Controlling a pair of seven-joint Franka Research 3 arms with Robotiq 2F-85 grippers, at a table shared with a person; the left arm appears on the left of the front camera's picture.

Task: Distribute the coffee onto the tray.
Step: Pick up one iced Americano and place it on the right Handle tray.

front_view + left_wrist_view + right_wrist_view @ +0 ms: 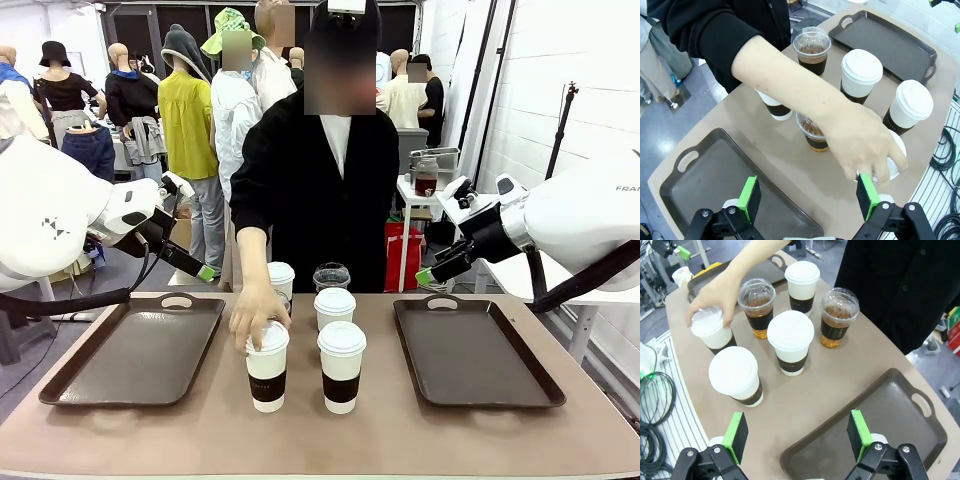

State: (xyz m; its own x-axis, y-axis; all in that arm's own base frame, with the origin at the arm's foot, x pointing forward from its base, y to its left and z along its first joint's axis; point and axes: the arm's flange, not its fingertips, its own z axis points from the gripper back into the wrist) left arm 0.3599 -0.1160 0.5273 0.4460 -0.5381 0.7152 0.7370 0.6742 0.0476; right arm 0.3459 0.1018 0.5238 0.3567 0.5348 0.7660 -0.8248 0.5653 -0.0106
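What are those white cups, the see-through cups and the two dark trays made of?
The white cups look like matte paper, with dark brown sleeves and smooth white lids, probably plastic. The clear cups look like glossy transparent plastic: the amber drink shows through and the domed lids glint. The trays seem dark brown moulded plastic with a slight sheen, though that is less certain.

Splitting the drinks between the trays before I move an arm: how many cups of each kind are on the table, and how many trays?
White paper cups with dark sleeves: 4
Clear plastic cups with domed lids: 2
Trays: 2
Total: 6 cups and 2 trays, 8 things
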